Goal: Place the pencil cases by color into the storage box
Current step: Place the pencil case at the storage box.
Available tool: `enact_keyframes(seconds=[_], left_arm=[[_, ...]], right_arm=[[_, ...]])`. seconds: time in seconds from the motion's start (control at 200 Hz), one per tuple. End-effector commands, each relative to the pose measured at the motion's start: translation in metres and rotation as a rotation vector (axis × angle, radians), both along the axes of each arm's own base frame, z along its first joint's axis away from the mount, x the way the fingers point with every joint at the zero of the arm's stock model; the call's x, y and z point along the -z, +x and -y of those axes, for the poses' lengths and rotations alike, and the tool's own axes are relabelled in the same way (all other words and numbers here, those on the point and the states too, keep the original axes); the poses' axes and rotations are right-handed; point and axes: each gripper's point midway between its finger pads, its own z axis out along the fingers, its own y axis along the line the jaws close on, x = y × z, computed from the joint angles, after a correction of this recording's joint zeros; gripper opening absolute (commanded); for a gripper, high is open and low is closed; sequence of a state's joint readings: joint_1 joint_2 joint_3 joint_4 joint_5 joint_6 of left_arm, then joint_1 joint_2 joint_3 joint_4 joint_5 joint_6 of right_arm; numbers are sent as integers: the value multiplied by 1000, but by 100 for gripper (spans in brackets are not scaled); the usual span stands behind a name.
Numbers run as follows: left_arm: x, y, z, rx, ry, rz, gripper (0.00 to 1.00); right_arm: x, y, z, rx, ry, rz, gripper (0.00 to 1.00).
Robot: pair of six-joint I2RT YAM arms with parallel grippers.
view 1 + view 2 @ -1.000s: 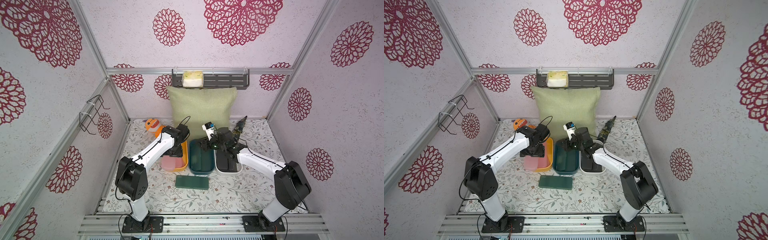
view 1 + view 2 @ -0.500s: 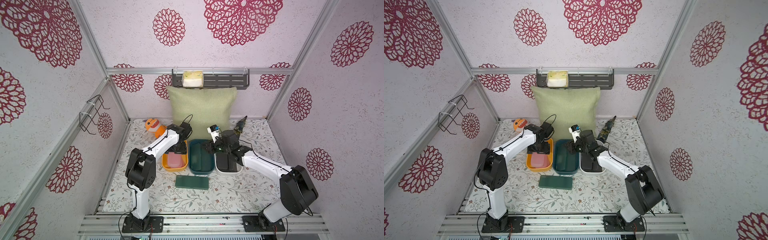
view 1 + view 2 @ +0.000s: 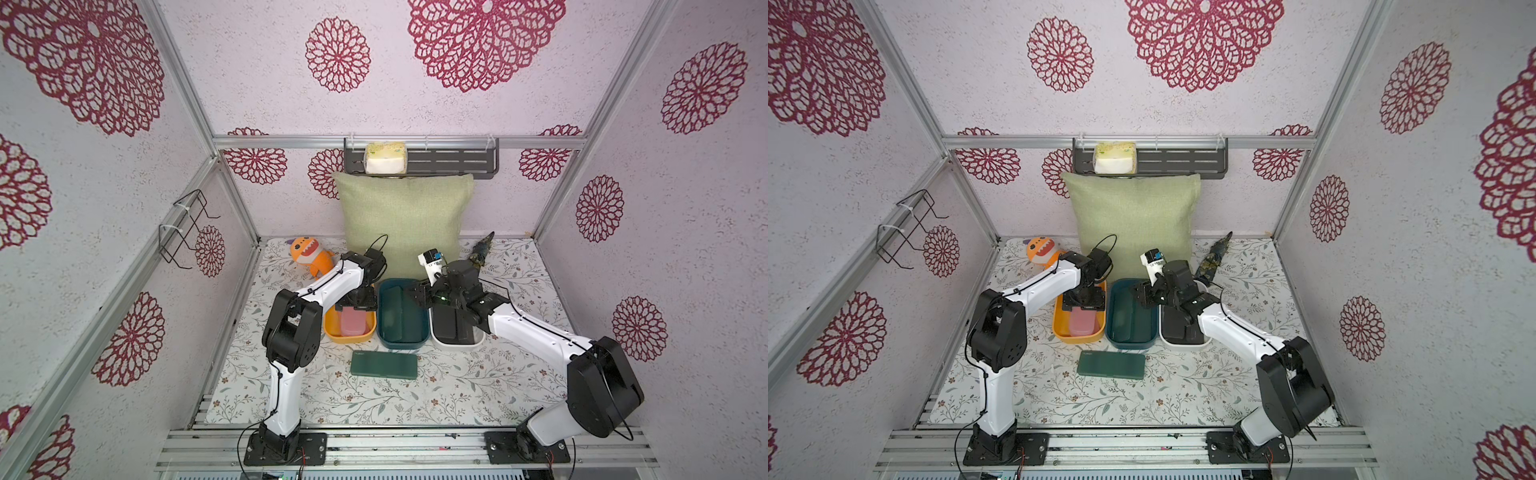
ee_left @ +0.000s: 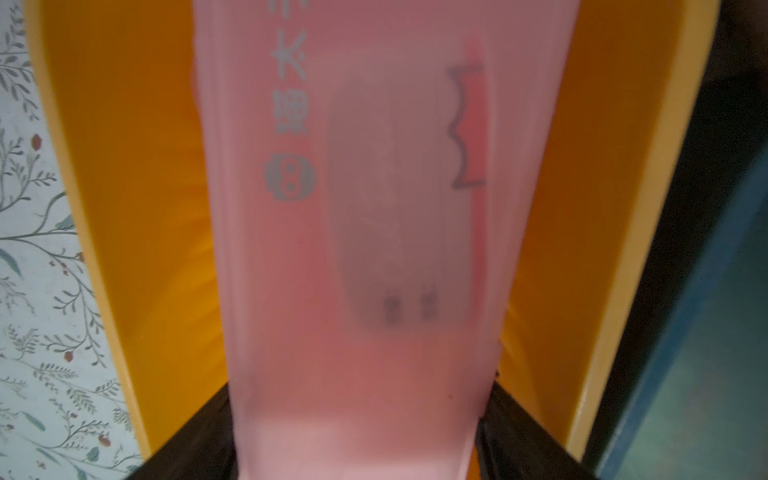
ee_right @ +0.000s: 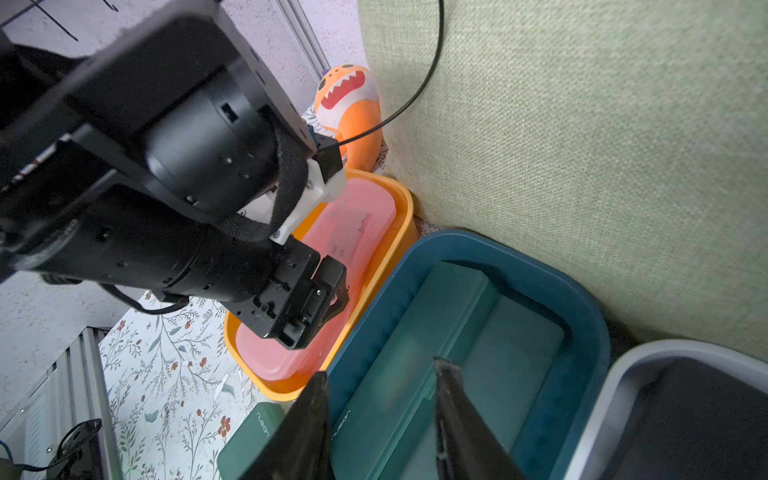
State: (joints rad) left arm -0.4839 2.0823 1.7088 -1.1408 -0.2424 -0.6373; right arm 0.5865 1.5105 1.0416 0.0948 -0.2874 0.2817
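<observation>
Back wall: big green pillow upright, dead centre, also filling much of the right wrist view. Above it, dark slotted shelf w/ a yellow-white pack sat at its left end. Orange shark plush lying just left of the pillow, toothy grin clear in the right wrist view. On the other side, dark folded umbrella leaning by the pillow's lower corner. Black wire rack hooked on the left rail. Floral mat covers the floor; red flower decals on every wall, seen in both top views.
</observation>
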Motion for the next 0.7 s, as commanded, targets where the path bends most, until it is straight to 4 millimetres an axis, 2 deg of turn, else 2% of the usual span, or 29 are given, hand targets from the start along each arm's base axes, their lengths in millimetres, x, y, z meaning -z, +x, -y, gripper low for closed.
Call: enact_keyframes(seconds=[0.0,0.54,0.695], left_arm=[[-2,13,1,-20,-21,32,79],[19,6,5,-35,-33,-25,94],[19,6,6,-36,-36,-24,99]], right_arm=[[-20,1,7,23,18,42,44],[-13,1,7,18,11,26,44],[-14,1,7,19,12,28,45]])
